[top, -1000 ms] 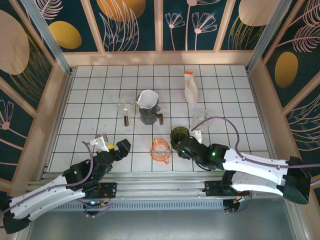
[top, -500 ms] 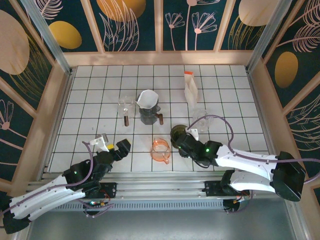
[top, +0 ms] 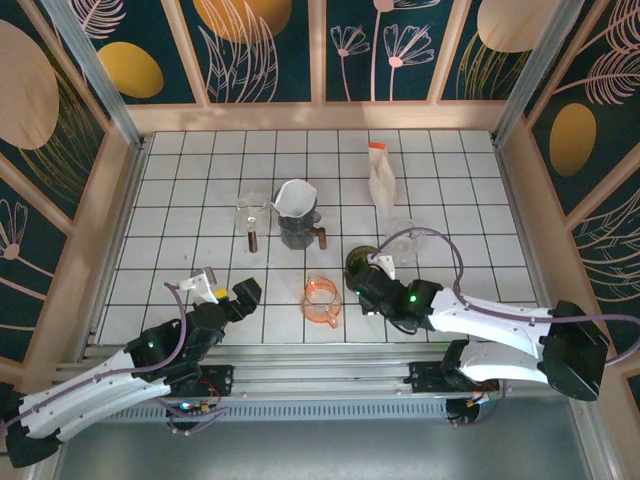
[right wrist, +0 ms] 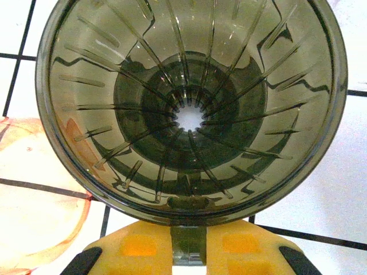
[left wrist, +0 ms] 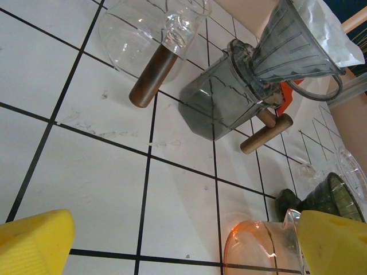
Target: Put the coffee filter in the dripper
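Observation:
A dark green ribbed dripper [right wrist: 189, 109] stands on the tiles, near the table's middle [top: 360, 264]. My right gripper [right wrist: 188, 246] is just in front of it, and its yellow pads [right wrist: 137, 246] are closed on the dripper's small handle tab. A white paper coffee filter [top: 293, 195] sits inside a second, grey dripper [left wrist: 292, 51] on top of a grey server [left wrist: 223, 103]. My left gripper [top: 245, 292] rests at the near left, open, with nothing between its yellow fingertips [left wrist: 34, 243].
An orange transparent cup [top: 320, 298] lies just left of the green dripper. A glass carafe with a wooden handle [top: 250, 215] stands left of the grey server. Farther back right are a clear glass [top: 403, 232] and a white pouch with an orange top [top: 381, 180].
My right gripper has moved in towards the green dripper and closed its jaws on the handle. The left arm has not moved.

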`<state>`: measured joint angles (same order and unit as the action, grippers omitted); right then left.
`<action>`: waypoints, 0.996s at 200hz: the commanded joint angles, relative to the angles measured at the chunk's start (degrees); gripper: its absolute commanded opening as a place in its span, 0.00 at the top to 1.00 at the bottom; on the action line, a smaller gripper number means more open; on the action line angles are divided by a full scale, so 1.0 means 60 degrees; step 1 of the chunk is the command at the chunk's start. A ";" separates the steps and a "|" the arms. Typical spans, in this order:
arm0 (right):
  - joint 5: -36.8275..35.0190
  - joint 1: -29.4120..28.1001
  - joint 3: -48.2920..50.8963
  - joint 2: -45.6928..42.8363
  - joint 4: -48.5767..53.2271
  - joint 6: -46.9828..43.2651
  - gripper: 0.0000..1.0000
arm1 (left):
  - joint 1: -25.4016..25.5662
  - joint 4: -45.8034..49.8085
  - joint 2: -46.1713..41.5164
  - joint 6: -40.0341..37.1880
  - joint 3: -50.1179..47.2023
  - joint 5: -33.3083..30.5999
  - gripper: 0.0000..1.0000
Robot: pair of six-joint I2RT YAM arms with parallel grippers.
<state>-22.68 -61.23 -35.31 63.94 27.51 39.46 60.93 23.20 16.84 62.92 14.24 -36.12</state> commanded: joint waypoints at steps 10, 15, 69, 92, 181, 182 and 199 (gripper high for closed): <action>-0.0666 -0.0730 -0.1236 -0.0784 0.1009 -0.0330 0.88 | 0.0055 0.0114 0.0101 -0.0099 0.0398 -0.0169 0.01; -0.0648 -0.0912 -0.1437 -0.0852 0.1139 -0.0396 0.88 | 0.0056 0.0161 0.0119 -0.0112 0.0465 -0.0201 0.01; -0.0113 -0.2395 -0.3295 -0.0055 0.2257 -0.0672 0.88 | 0.0055 0.0319 0.0240 -0.0311 0.0879 -0.0374 0.01; -0.0207 -0.2669 -0.3739 0.0550 0.2456 -0.0761 0.88 | 0.0055 0.0249 0.0258 -0.0380 0.0865 -0.0310 0.01; 0.0746 -0.2790 -0.4118 0.1129 0.2719 -0.0571 0.88 | 0.0054 0.0206 0.0093 -0.0347 0.0637 -0.0206 0.01; 0.0746 -0.2796 -0.4126 0.1139 0.2715 -0.0571 0.88 | 0.0055 0.0198 0.0094 -0.0348 0.0633 -0.0206 0.01; 0.0638 -0.2914 -0.4311 0.1304 0.2859 -0.0558 0.88 | 0.0056 0.0191 0.0107 -0.0349 0.0631 -0.0206 0.01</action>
<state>-18.76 -77.58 -58.19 70.48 43.29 35.92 60.93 24.27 17.98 61.76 18.33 -36.71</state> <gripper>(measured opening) 0.143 0.988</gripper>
